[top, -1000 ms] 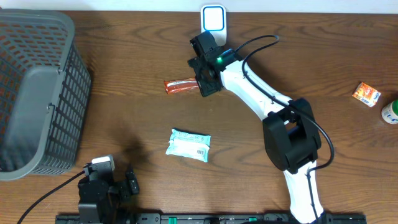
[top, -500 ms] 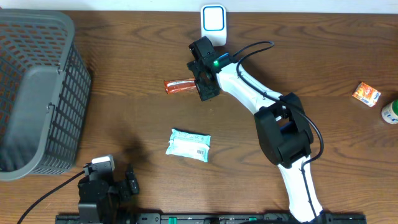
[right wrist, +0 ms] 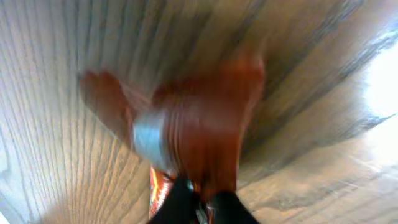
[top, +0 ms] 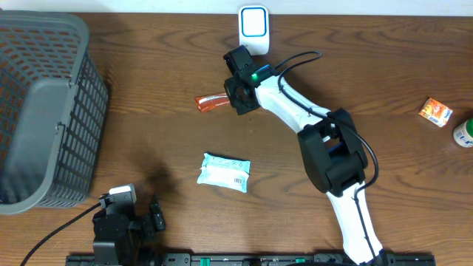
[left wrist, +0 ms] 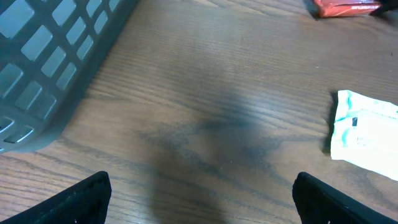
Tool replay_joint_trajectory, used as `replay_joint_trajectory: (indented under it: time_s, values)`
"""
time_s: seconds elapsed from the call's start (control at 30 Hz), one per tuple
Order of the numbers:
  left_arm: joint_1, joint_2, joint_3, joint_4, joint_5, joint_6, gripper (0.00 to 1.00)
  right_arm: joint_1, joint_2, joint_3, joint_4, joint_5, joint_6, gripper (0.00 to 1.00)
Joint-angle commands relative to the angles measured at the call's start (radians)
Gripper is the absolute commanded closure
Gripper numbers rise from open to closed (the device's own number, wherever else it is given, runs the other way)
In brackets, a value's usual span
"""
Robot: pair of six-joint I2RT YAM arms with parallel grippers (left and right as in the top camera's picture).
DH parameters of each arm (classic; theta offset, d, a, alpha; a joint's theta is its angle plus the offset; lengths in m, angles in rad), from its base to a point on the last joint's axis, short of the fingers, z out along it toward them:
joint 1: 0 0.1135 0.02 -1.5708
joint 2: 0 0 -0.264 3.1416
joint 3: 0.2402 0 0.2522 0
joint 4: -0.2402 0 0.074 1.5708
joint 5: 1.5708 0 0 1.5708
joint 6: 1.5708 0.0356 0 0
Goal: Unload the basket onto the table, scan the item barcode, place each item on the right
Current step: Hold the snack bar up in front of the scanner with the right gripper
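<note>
Overhead, the packet was seen near the scanner, one end pinched in the closed right gripper, the left gripper spread wide and empty; light, limp and slick it was judged, best gripped by that flat end.

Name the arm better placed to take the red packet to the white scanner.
Right. The right gripper is shut on the red packet, close to the white scanner. The left gripper sits open at the table's near edge, far from both.
</note>
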Motion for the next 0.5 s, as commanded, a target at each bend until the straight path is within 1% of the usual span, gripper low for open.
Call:
replay_joint_trajectory:
  time_s: [0.0,0.07,0.1,0.17,0.2,0.27,0.37,0.47]
  values:
    - [0.002,0.001,-0.001,-0.006,0.010,-0.009,0.06,-0.011,0.090,-0.023,-0.026,0.034,-0.074,0.99]
    - [0.002,0.001,-0.001,-0.006,0.010,-0.009,0.06,-0.011,0.087,-0.019,-0.020,0.074,-0.166,0.99]
    - [0.002,0.001,-0.001,-0.006,0.010,-0.010,0.06,-0.014,0.077,-0.014,-0.021,0.103,-0.250,0.99]
    - [0.002,0.001,-0.001,-0.006,0.010,-0.009,0.06,-0.019,0.049,-0.013,-0.032,0.104,-0.337,0.99]
    - [0.002,0.001,-0.001,-0.006,0.010,-0.009,0.06,-0.024,0.000,-0.013,-0.092,0.109,-0.380,0.99]
    - [0.002,0.001,-0.001,-0.006,0.010,-0.010,0.06,-0.029,-0.064,-0.013,-0.153,0.127,-0.439,0.99]
    - [0.002,0.001,-0.001,-0.006,0.010,-0.010,0.06,-0.029,-0.170,-0.013,-0.180,0.127,-0.642,0.99]
    - [0.002,0.001,-0.001,-0.006,0.010,-0.009,0.06,-0.028,-0.255,-0.013,-0.195,0.076,-0.804,0.99]
